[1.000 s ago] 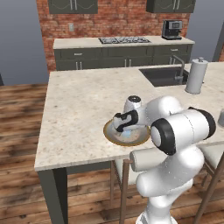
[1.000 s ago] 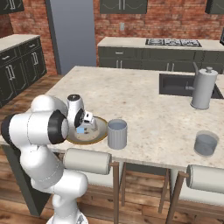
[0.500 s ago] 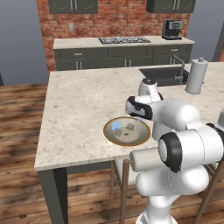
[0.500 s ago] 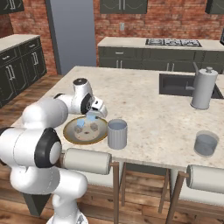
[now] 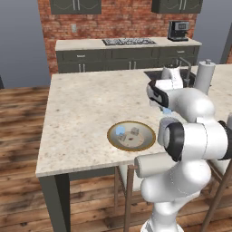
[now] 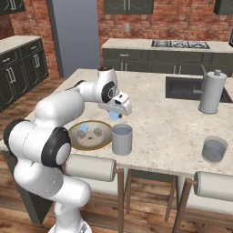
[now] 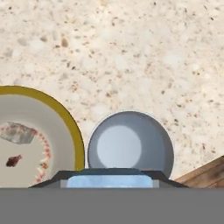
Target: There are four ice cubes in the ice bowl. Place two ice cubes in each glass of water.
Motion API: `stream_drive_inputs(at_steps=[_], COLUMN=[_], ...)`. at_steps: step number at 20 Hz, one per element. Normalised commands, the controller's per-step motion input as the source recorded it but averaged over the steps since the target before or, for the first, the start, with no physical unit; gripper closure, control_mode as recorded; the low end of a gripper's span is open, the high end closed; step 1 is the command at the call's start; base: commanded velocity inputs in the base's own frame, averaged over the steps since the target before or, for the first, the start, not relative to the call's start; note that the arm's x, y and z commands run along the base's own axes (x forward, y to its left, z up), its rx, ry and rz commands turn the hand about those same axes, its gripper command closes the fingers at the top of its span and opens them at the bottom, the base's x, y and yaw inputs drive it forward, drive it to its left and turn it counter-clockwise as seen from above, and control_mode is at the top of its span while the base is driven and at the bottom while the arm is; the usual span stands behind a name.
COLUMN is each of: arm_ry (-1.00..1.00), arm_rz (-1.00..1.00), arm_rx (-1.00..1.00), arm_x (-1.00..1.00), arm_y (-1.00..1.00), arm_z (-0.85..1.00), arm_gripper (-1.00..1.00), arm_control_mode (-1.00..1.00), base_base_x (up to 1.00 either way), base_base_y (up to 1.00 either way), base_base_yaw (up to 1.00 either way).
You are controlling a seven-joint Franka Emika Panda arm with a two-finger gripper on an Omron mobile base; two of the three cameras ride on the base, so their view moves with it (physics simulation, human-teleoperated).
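One ice cube point(image 6: 114, 116) is sitting clenched between the fingers of the gripper point(image 6: 115, 114), and the hand is hanging just above the near glass of water point(image 6: 122, 139), slightly to the bowl side of its rim. Looking down along the hand, the pale blue cube point(image 7: 108, 180) is lying at the bottom of the picture with the open mouth of the glass point(image 7: 130, 146) right beyond it, so the line-up is looking close but not quite centred. To do this drop well, I judge the hand needs to be sliding a touch further over the mouth, coming down low, and only then letting go, so the cube is not clipping the rim or bouncing onto the counter. Moving outward from that glass: the ice bowl point(image 6: 73, 140) is sitting just beside it, nearly touching, and three ice cubes point(image 6: 82, 134) are showing plainly inside, with a bluish one point(image 5: 120, 131) showing in the left base view. The second glass point(image 6: 214, 150) is standing well apart on the far side from the bowl, apparently holding no ice yet. A tall white canister point(image 6: 211, 92) is standing beyond that, by the sink point(image 6: 182, 88). Nothing is standing between the gripper and the near glass; the bowl's rim is the only close neighbour.
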Motion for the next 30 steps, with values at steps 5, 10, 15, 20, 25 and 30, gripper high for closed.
stream_drive_inputs(at_steps=[5,10,15,20,25,30], arm_ry=[0.10,0.03,0.00,0.00,0.00,0.00], arm_rz=[0.00,0.00,0.00,0.15,0.01,0.00], arm_rx=[0.27,0.15,-0.04,-0.21,-0.01,0.00], arm_x=[-0.07,-0.03,0.16,0.00,0.00,0.06], arm_y=[-0.36,0.00,0.00,0.00,0.00,0.00], arm_z=[-0.37,-0.08,-0.14,-0.43,-0.20,-0.15], arm_gripper=[1.00,1.00,1.00,1.00,1.00,1.00], arm_control_mode=[-1.00,-1.00,-1.00,-1.00,-1.00,-1.00], base_base_x=[0.00,0.00,0.00,0.00,0.00,0.00], base_base_y=[0.00,0.00,0.00,0.00,0.00,0.00], base_base_yaw=[0.00,0.00,0.00,0.00,0.00,0.00])
